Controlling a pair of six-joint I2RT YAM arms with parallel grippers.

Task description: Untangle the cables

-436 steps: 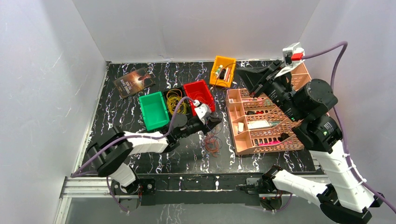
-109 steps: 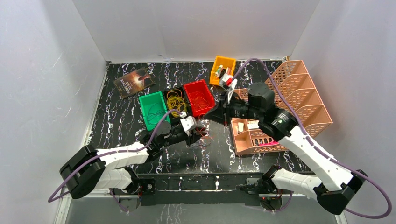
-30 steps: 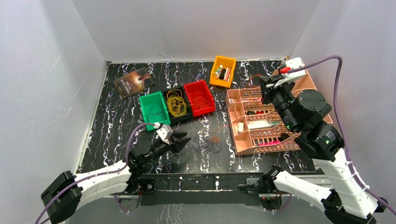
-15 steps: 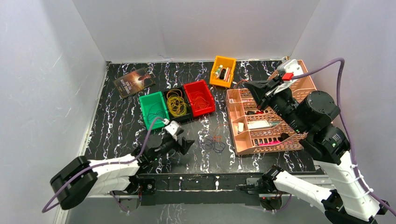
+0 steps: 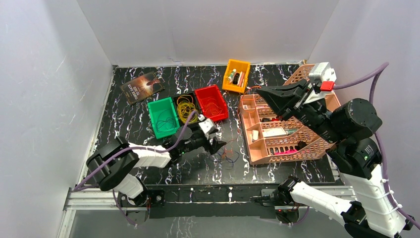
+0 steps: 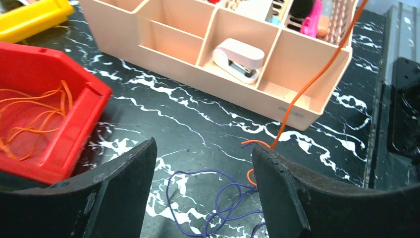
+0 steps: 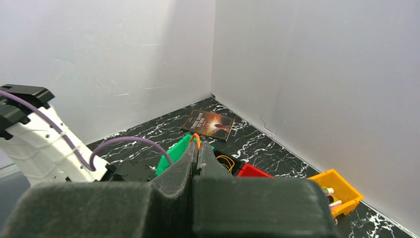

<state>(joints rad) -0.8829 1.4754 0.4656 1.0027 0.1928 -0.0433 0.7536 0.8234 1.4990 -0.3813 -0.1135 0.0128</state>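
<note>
Cables (image 5: 227, 154) lie on the black marbled bench (image 5: 124, 134), between a row of small bins and a pink desk organizer (image 6: 297, 99). The dark purple loops (image 6: 218, 208) lie flat in a loose coil. One orange strand (image 6: 317, 79) leaves them and climbs steeply. Its long axis runs up and to the right in the left wrist view, crossing the organizer's near corner and leaving the top of that picture.

A red bin (image 6: 69, 134) holds thin orange loops (image 6: 34, 119). Next to it a black bin (image 5: 176, 101) holds yellow loops, and beside that stands a green bin (image 5: 163, 118) that holds dark loops. A yellow bin (image 5: 246, 67) farther back carries a few small items. The organizer's open compartments hold a white stapler-like object (image 6: 240, 57) and some pink pieces.

The left end effector (image 6: 203, 148) is low over the bench with its fingers spread wide, grasping nothing. The purple coil sits in the gap between them and the foot of the orange strand is just inside its right finger. The right end effector (image 7: 196, 144) is raised above the organizer, well apart from the coil. Its fingers are clenched together, with a bit of orange strand pinched at the tips.
</note>
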